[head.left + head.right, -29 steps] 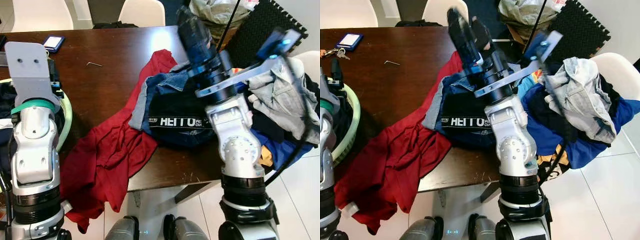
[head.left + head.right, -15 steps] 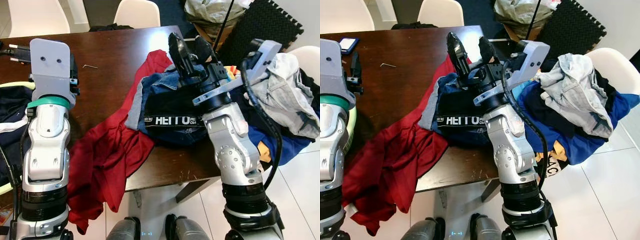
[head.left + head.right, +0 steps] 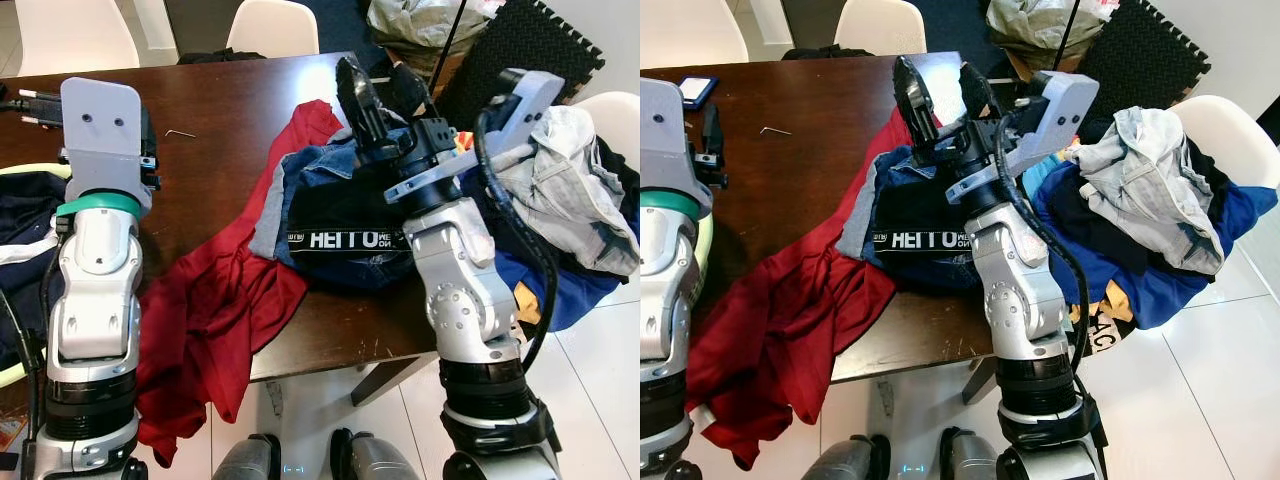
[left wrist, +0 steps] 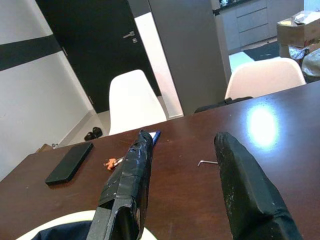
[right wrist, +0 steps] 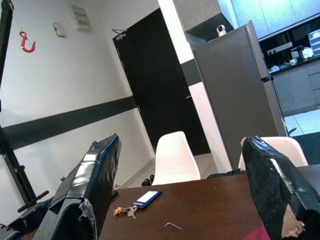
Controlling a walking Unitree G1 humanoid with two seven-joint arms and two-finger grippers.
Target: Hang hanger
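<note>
My right gripper (image 3: 380, 90) is raised over the clothes heap on the table, fingers open and pointing away from me with nothing between them. Below it lies a dark navy shirt with white lettering (image 3: 350, 225) on blue denim, and a red garment (image 3: 220, 300) spills over the table's near edge. My left gripper (image 4: 185, 170) is held up at the left above the dark table (image 3: 230, 110), open and empty. Its fingers are mostly hidden behind the grey wrist plate (image 3: 100, 120) in the eye views.
A pale green basket (image 3: 702, 260) with dark clothes stands at my left. A chair piled with clothes (image 3: 570, 200) is at the right. An Allen key (image 3: 180, 132), a blue tag (image 3: 695, 88) and keys (image 4: 112, 162) lie on the table. White chairs (image 3: 275, 25) stand behind it.
The view has shifted since a second ago. My right wrist has turned and steadied, its open fingers now sharp above the clothes heap. The clothes lie as before.
</note>
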